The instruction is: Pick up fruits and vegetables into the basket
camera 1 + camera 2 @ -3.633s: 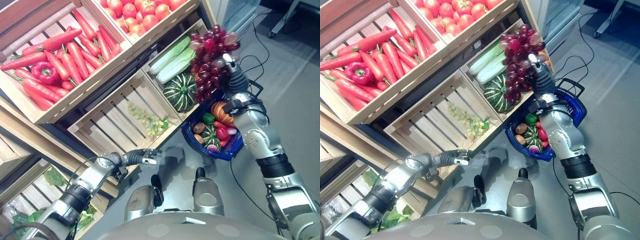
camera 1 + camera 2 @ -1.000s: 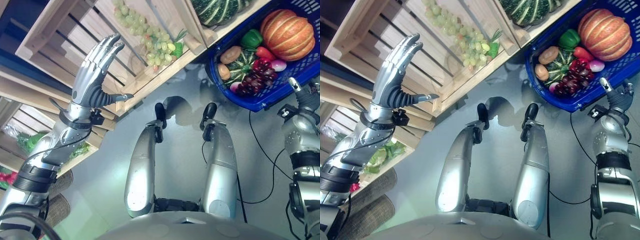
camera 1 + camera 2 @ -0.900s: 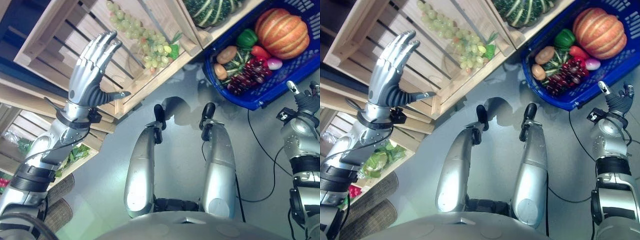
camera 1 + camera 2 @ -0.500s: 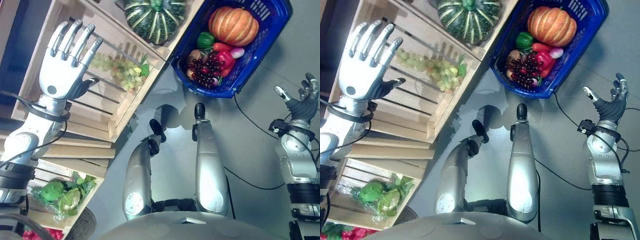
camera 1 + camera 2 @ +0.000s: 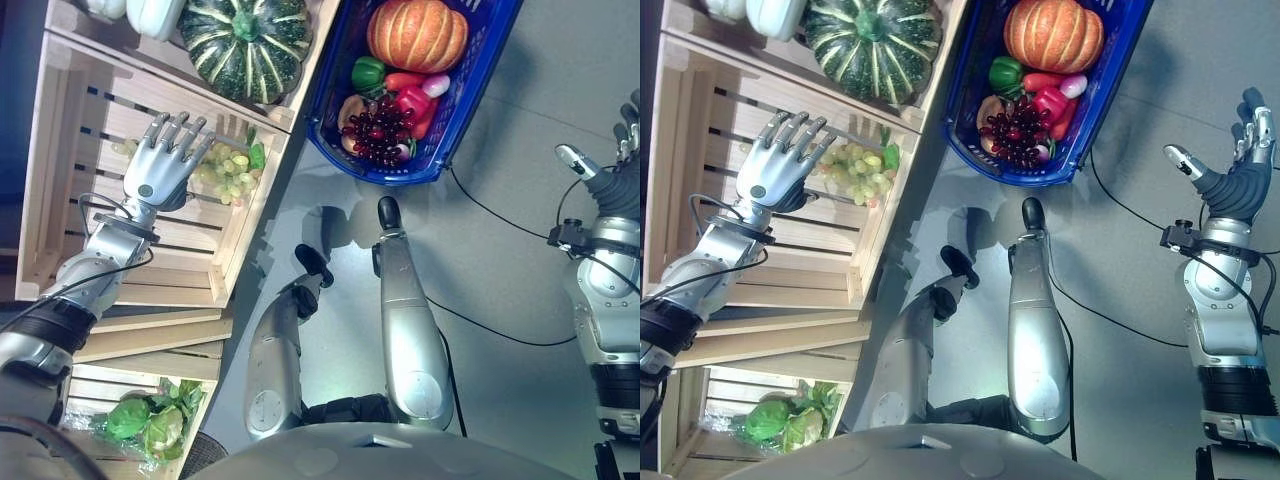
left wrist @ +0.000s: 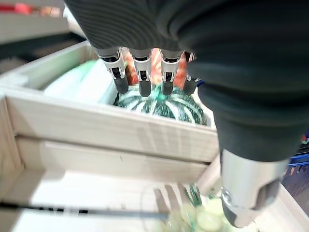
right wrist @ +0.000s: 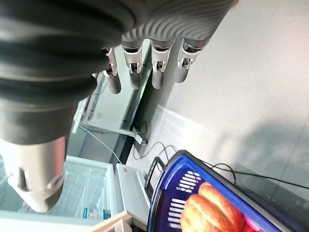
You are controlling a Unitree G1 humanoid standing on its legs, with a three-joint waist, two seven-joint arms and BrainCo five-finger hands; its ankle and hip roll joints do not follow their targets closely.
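A blue basket (image 5: 478, 90) on the floor holds an orange pumpkin (image 5: 417, 34), a green pepper (image 5: 367, 72), dark red grapes (image 5: 374, 138) and other produce. A bunch of green grapes (image 5: 228, 166) lies in a slatted wooden crate (image 5: 60, 200). My left hand (image 5: 163, 170) is inside that crate, open, its fingers straight, just beside the green grapes (image 6: 203, 217) and holding nothing. My right hand (image 5: 1234, 172) hovers open and empty over the floor, to the right of the basket (image 7: 170, 193).
A striped green squash (image 5: 243, 44) fills the crate next to the basket. Pale vegetables (image 5: 140, 12) lie beside it. A lower crate holds leafy greens (image 5: 150, 415). Grey floor (image 5: 500, 300) spreads to the right, with a cable across it.
The camera has swung, shifting the whole picture. My left hand has gone down into the crate next to the green grapes. My right hand has opened, away from the basket.
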